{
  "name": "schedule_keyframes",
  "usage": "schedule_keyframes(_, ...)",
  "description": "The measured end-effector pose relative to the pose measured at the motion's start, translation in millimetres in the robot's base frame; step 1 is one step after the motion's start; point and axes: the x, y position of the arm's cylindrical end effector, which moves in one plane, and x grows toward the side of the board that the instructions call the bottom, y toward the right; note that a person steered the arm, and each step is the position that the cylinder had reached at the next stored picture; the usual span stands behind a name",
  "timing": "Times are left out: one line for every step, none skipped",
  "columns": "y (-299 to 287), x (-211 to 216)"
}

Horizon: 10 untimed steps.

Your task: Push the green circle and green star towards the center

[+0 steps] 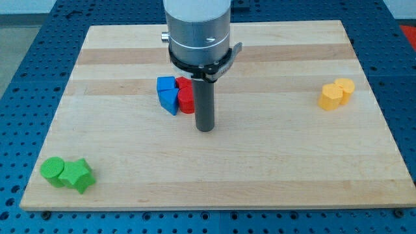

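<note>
The green circle (52,171) and the green star (78,175) sit touching each other at the board's bottom left corner, the circle on the left. My tip (205,129) rests on the board near its middle, just right of and below the red and blue blocks. It is far from both green blocks, up and to their right.
Two blue blocks (168,93) and two red blocks (186,96) cluster together left of my rod. Two yellow blocks (336,93) sit near the board's right edge. The wooden board (260,162) lies on a blue perforated table.
</note>
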Motion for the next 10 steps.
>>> schedule_keyframes(12.8,10.0)
schedule_keyframes(-6.5,12.6)
schedule_keyframes(-58.8,12.5)
schedule_keyframes(-131.3,8.2)
schedule_keyframes(-205.9,7.7)
schedule_keyframes(-263.6,15.9)
schedule_keyframes(-284.9,29.2)
schedule_keyframes(-285.2,30.2)
schedule_keyframes(-285.1,31.4)
schedule_keyframes(-285.0,45.0)
